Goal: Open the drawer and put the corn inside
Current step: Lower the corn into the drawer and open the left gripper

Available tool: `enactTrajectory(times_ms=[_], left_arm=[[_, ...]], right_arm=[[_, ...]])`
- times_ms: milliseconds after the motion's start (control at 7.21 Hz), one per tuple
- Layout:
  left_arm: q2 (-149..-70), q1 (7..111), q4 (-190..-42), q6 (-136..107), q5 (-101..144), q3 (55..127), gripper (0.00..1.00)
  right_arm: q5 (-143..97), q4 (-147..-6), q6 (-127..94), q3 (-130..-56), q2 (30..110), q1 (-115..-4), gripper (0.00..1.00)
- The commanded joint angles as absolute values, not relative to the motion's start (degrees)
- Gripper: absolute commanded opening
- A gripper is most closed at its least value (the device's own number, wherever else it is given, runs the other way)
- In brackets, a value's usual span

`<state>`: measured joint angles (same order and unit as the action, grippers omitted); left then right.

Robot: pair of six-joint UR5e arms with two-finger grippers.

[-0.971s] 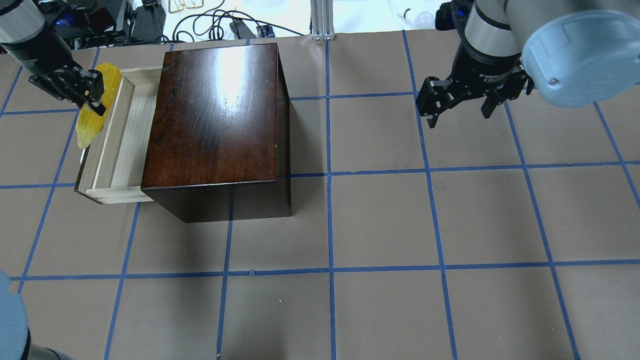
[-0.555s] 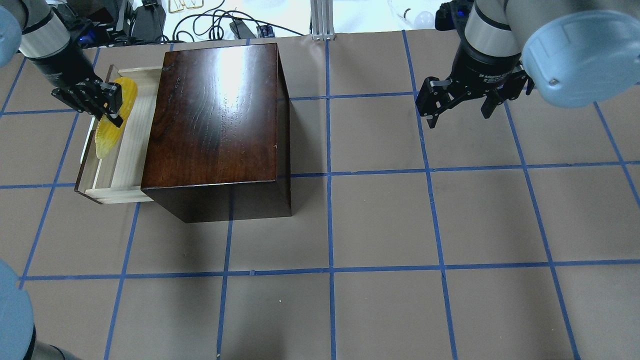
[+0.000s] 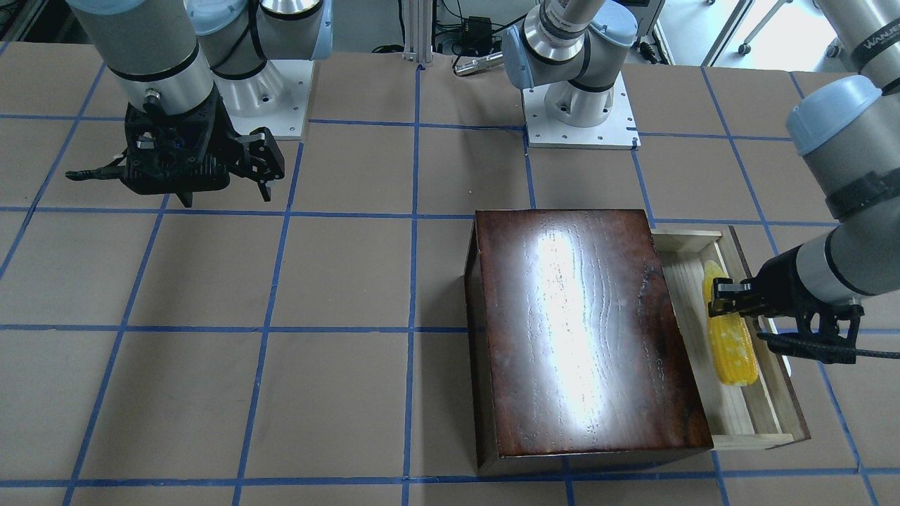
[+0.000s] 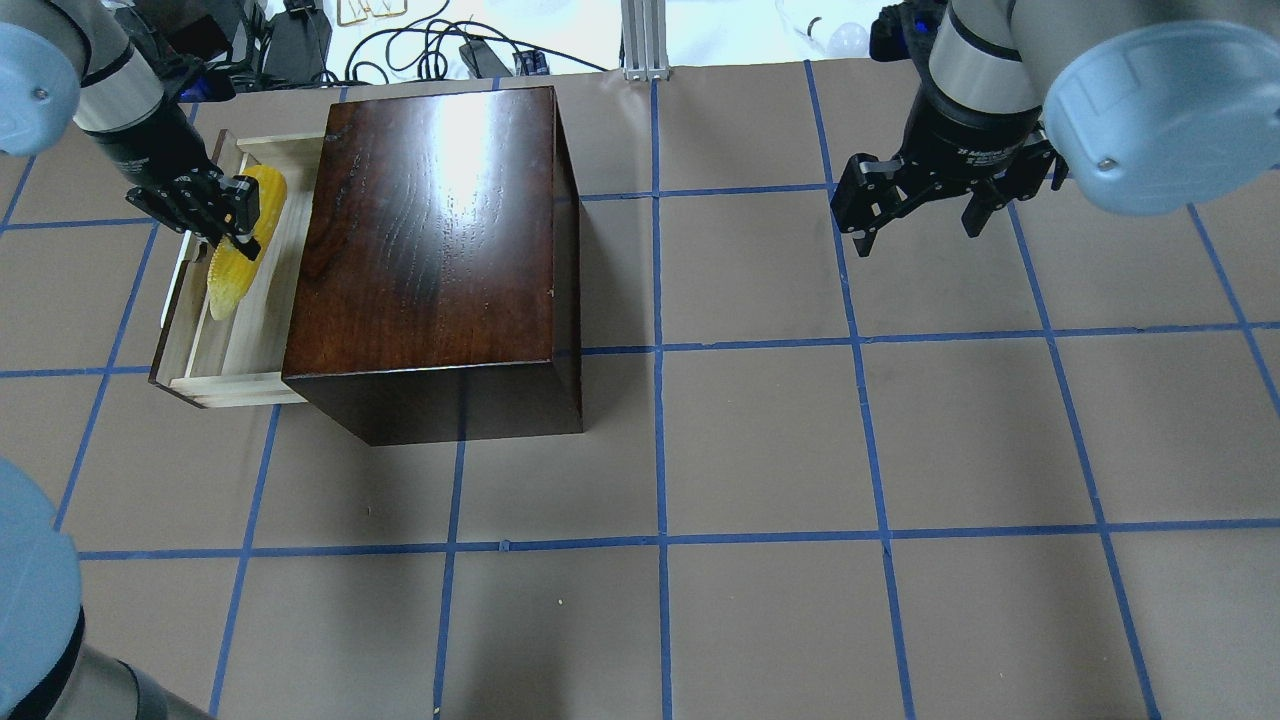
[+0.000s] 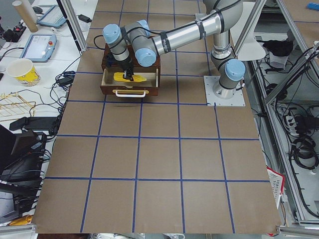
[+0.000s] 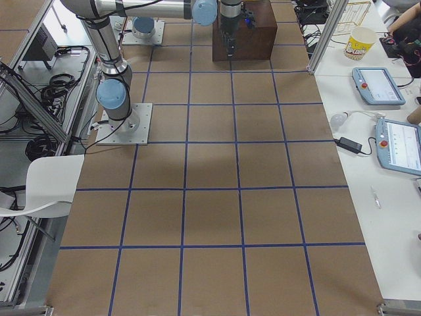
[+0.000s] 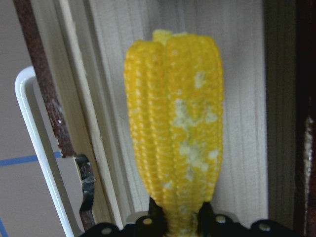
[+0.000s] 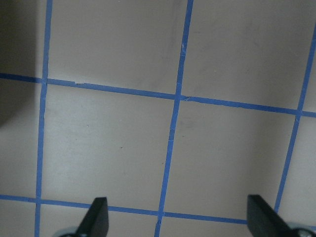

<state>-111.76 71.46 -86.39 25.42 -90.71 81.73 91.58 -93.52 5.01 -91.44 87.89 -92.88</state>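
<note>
Corn (image 4: 232,275) is inside the pulled-out drawer (image 4: 232,387), lying along it. The left gripper (image 4: 245,218) is pinched tight on one end. Can't tell if the corn rests on the wood floor. The drawer sticks out of the dark box (image 4: 430,230). The right gripper (image 4: 915,225) is spread wide, well apart, w/ just table (image 4: 760,440) below.
</note>
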Motion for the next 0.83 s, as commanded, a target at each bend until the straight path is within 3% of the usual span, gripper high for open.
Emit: enactTrajectory(times_ms=[0,139,277,694], left_arm=[[-113.0,71.4,-85.8,24.2,-90.6,81.5,0.0],[-113.2,71.4,-85.5,22.5,-90.3,81.5,0.0],[-113.4,71.4,-85.4,21.4,-88.7,81.6,0.23],[-114.3,71.4,-85.4,22.2,-88.7,81.8,0.57]], right_arm=[[91.6,-93.5,5.0,-91.4,87.9,-92.7,1.0],[91.6,-93.5,5.0,-91.4,87.9,-92.9,1.0],[91.6,-93.5,5.0,-91.4,87.9,-92.7,1.0],[91.6,-93.5,5.0,-91.5,87.9,-92.7,1.0]])
